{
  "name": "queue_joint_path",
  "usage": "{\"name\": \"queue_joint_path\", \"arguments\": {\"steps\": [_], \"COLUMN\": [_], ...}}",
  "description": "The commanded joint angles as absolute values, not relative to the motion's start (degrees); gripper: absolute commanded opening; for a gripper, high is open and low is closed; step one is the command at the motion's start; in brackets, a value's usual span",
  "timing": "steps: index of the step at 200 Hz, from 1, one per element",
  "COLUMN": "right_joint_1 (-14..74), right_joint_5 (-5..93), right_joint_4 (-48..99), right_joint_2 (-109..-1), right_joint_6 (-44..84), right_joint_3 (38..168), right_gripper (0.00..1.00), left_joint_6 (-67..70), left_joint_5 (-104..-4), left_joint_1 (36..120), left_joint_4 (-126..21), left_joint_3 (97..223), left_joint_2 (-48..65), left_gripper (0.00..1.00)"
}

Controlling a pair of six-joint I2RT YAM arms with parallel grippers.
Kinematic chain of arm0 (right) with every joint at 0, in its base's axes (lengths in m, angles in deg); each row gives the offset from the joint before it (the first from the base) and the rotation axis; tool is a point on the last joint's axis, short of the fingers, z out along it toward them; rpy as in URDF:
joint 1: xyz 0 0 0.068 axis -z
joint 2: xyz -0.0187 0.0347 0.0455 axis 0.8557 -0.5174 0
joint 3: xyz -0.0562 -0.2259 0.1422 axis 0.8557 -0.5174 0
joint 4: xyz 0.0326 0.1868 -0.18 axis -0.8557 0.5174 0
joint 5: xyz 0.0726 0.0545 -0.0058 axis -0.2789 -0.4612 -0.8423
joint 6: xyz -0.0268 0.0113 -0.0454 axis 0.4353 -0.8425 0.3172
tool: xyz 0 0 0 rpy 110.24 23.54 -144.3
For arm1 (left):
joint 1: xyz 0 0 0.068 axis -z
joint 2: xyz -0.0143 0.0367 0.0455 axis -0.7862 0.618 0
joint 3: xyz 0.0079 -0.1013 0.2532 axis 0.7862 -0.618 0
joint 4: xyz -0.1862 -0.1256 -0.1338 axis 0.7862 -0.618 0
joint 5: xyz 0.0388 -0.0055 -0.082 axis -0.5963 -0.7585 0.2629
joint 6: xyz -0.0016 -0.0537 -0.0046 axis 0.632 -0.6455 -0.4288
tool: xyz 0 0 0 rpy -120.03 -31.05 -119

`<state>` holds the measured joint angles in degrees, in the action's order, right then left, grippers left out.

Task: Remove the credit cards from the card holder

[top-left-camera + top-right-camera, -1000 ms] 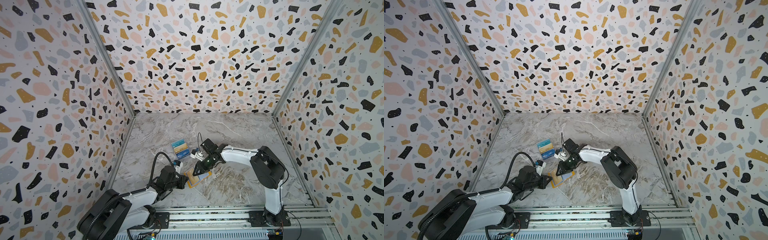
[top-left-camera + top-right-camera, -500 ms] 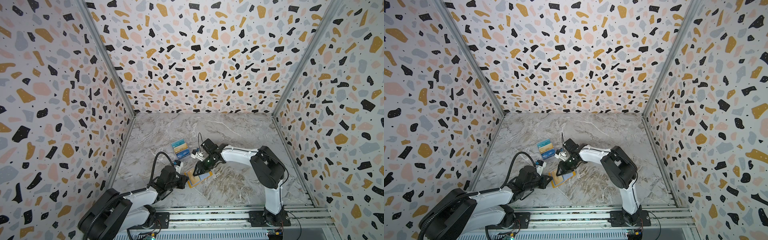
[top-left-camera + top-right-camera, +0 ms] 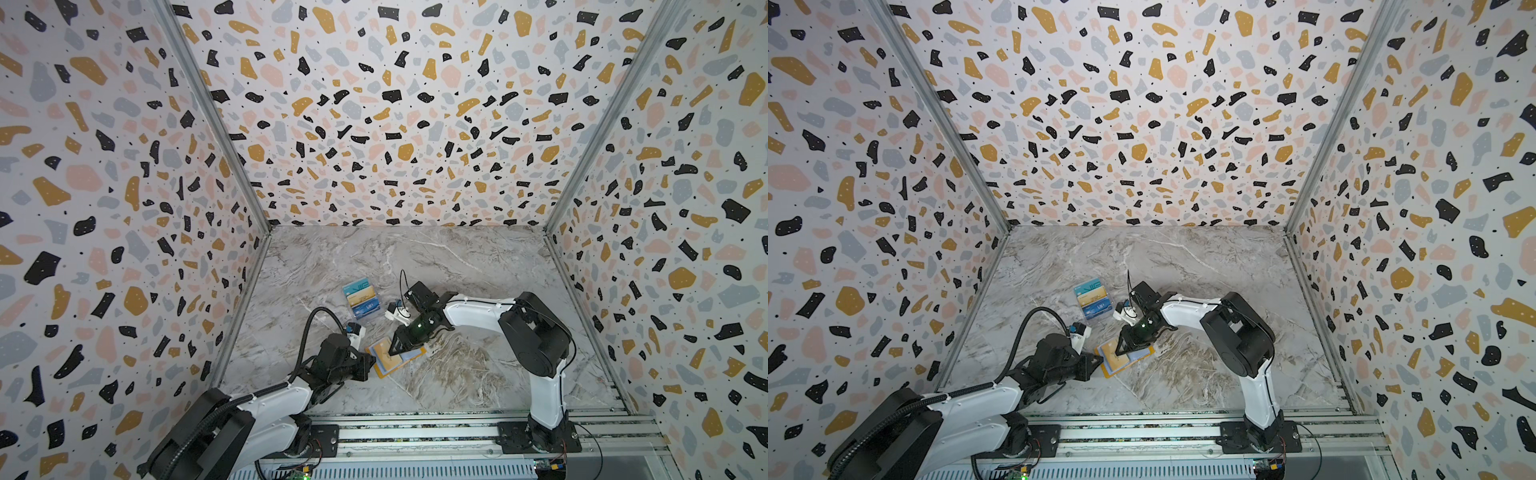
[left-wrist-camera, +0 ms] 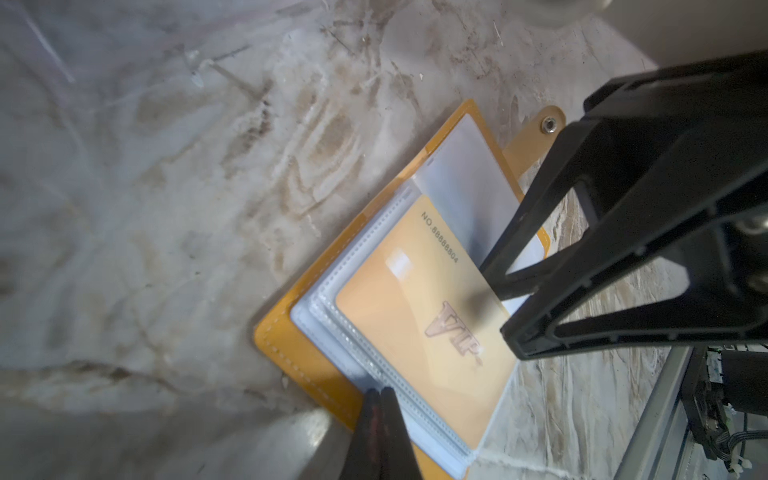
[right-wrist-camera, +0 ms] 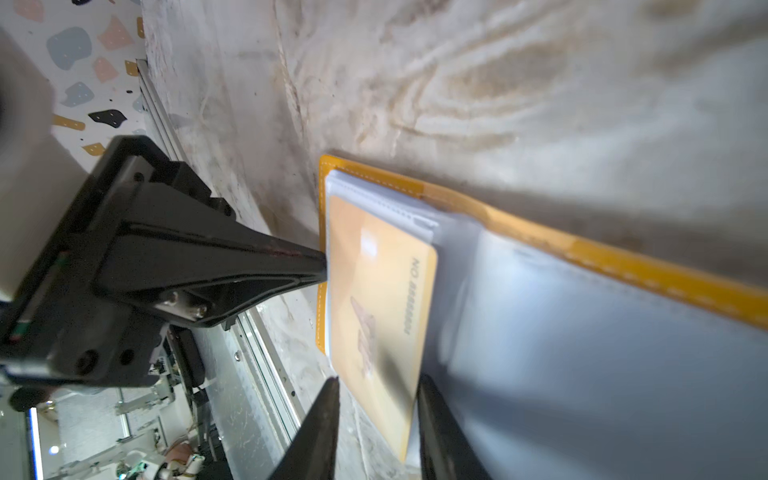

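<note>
Yellow holder (image 4: 291,345) is pinned open on the worktop (image 3: 457,270) by the clenched left fingers (image 4: 374,428). The gold card (image 4: 415,332), still in the holder, is straddled, ungripped, by the parted right fingers (image 5: 316,432). Little is shifted since a second ago. Three cards (image 3: 361,300) already lie out, and one is judged pending.

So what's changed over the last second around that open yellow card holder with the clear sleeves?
Nothing visibly moved. The shut left gripper is at the edge of the yellow card holder as before, the right gripper has its jaws apart over the gold VIP card, and the teal, gold and blue cards lie where they were.
</note>
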<state>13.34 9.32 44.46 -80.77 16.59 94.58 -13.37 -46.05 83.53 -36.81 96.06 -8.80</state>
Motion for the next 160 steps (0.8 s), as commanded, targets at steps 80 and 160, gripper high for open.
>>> {"name": "queue_joint_path", "arguments": {"steps": [80,160], "right_joint_1": [14.46,15.6], "right_joint_5": [-0.46,-1.43], "right_joint_4": [36.73,35.61], "right_joint_2": [-76.94,-75.77], "right_joint_6": [14.1,12.86], "right_joint_3": [91.83,92.76], "right_gripper": [0.24,0.23], "left_joint_6": [-11.43,-11.37], "left_joint_5": [-45.06,-45.34], "left_joint_1": [83.91,83.91], "left_joint_4": [-39.22,-39.61], "left_joint_3": [97.72,97.52], "left_joint_2": [-2.81,-3.68], "left_gripper": [0.0,0.0]}}
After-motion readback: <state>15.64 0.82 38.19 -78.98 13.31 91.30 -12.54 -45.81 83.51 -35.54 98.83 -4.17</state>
